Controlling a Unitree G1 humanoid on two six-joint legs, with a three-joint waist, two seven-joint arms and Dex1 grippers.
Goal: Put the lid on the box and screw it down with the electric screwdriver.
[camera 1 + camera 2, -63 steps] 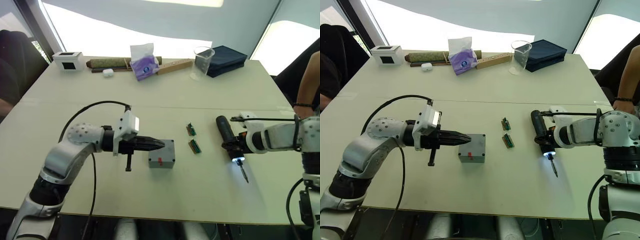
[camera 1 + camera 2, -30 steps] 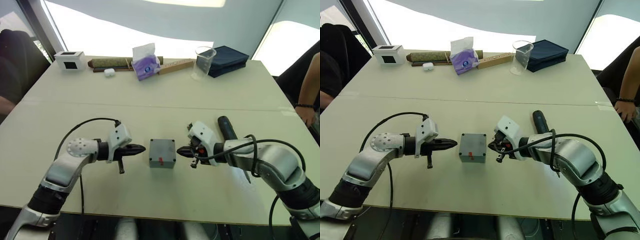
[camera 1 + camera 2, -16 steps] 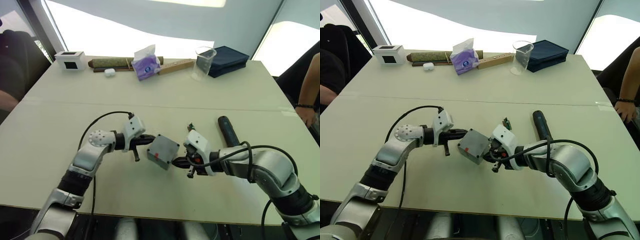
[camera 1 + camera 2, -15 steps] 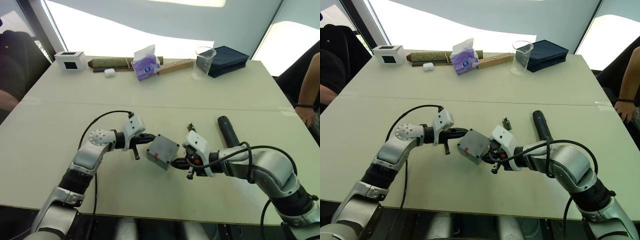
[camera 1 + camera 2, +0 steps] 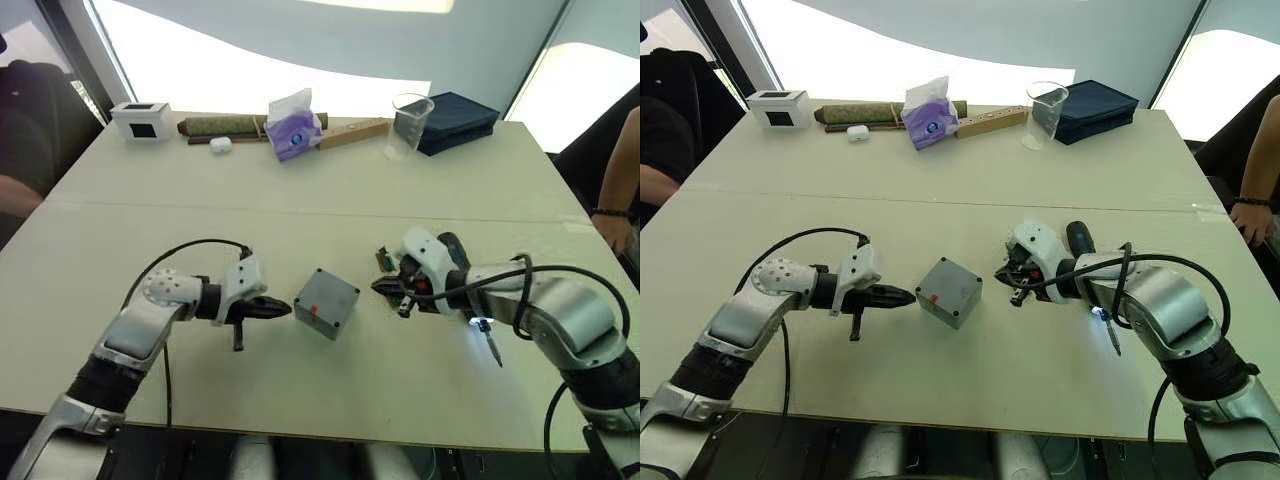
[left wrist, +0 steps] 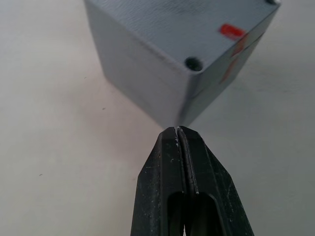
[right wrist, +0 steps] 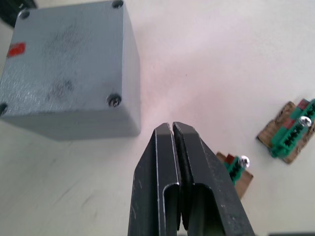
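The box (image 5: 326, 302) sits mid-table, turned cornerwise, with the lid (image 7: 64, 59) on top. The left gripper (image 5: 284, 309), fingers pressed together and empty, points at its near-left corner. The right gripper (image 5: 379, 288), likewise closed and empty, lies right of the box, over two green circuit boards (image 7: 290, 135). The electric screwdriver (image 5: 465, 290) lies further right, tip light glowing.

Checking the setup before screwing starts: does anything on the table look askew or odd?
The grey plastic box with its grey lid on sits turned cornerwise to the table edge. The black electric screwdriver lies on the table with its tip light on.
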